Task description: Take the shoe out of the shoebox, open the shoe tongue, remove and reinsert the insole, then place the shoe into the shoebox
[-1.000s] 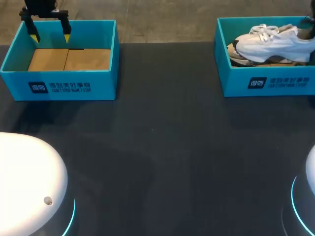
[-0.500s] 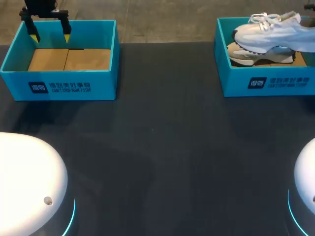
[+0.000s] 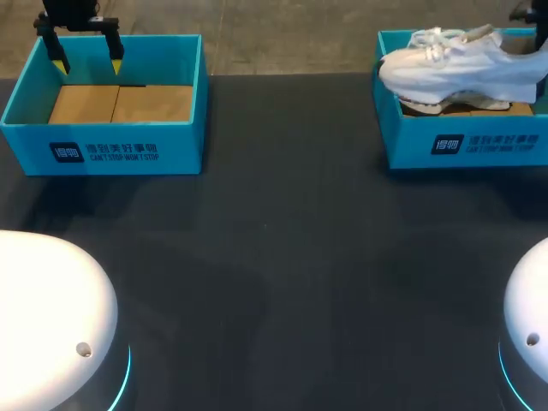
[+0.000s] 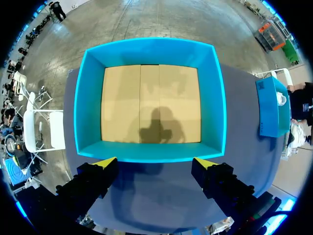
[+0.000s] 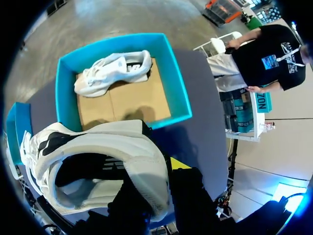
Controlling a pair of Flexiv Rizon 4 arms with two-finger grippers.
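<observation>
Overall, a dark table (image 3: pixel 282 257) carried two open teal shoeboxes along its far edge. The left shoebox (image 3: pixel 103 150) held only its brown cardboard floor (image 3: pixel 120 103). The right shoebox (image 3: pixel 467 145) stood well apart from it at the far right. A white shoe (image 3: pixel 462 67) hung above the right shoebox, sole down, with its toe pointing left over the box's left wall. In the head view this shoe hid most of the box interior. The right wrist view, by contrast, showed a second shoe (image 5: pixel 112 71) whole, lying on the cardboard along one wall of that box. The right gripper (image 5: pixel 156 183) was clamped on the white shoe's heel, with the heel wall between its fingers. One yellow tip showed outside the shoe, while the other was hidden in the shoe's opening. The head view cut this gripper off at the right edge. The left gripper (image 3: pixel 87 62) hung above the far side of the left shoebox, its fingers spread wide and holding nothing. The left wrist view looked straight down into that box.
</observation>
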